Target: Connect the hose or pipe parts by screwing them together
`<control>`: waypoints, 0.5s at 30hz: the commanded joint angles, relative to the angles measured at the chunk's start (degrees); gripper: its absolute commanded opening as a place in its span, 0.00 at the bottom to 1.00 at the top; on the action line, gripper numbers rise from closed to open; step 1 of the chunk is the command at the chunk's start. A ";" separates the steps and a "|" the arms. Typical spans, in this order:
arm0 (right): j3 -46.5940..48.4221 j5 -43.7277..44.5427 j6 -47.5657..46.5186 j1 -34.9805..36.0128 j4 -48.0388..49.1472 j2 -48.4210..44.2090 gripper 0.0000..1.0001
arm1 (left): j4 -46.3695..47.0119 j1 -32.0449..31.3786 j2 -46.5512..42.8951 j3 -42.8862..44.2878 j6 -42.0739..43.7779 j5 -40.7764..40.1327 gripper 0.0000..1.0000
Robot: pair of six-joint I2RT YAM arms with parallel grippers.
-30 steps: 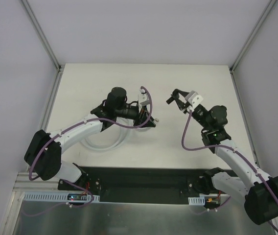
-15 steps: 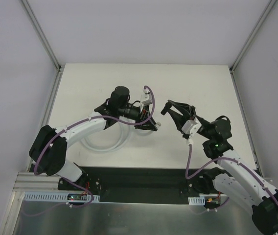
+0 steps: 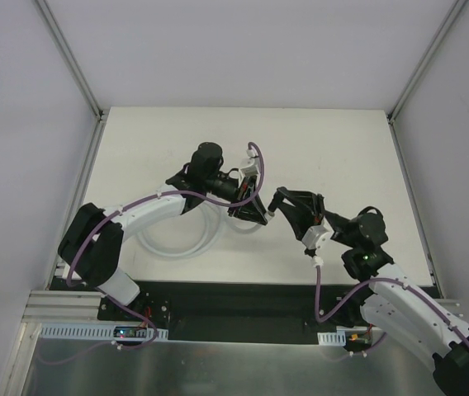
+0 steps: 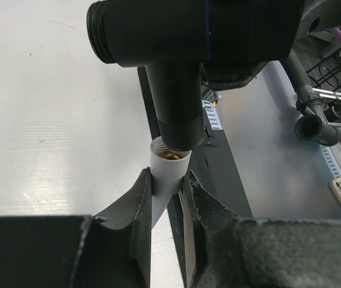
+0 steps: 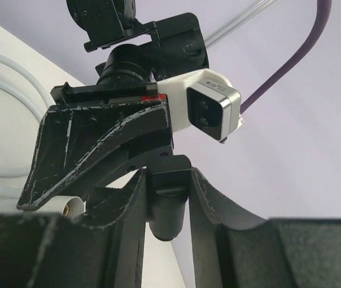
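My left gripper [image 4: 167, 183] is shut on the white end of the hose [image 4: 169, 171], whose brass-lined mouth faces up. The black T-shaped connector [image 4: 170, 72] hangs right over it, its threaded stem at the hose mouth. My right gripper [image 5: 167, 180] is shut on the connector [image 5: 169, 207], and the white hose end [image 5: 69, 207] shows just to its left. In the top view the left gripper [image 3: 255, 213] and the right gripper [image 3: 277, 202] meet tip to tip at mid-table. The rest of the hose [image 3: 172, 246] lies coiled on the table under the left arm.
The white table [image 3: 342, 148] has grey walls on three sides. A black strip [image 3: 234, 301] runs along its near edge between the arm bases. Purple cables [image 3: 317, 280] loop off both wrists. The left wrist camera [image 5: 209, 111] sits close above the right fingers.
The right arm has swung nearer and slightly left with the connector until it meets the left gripper. The left gripper has shifted slightly right and nearer, still holding the hose end.
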 commanded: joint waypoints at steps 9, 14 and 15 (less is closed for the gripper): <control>-1.54 1.34 -4.45 1.72 2.81 -3.02 0.01 | 10.10 1.10 1.14 1.38 -7.21 5.94 0.00; -2.33 3.27 -7.00 3.04 1.74 -2.94 0.01 | 14.85 1.54 1.41 0.41 -11.00 6.21 0.00; -2.33 3.27 -6.82 3.30 2.10 -2.85 0.01 | 14.94 1.54 1.67 0.50 -11.17 6.12 0.00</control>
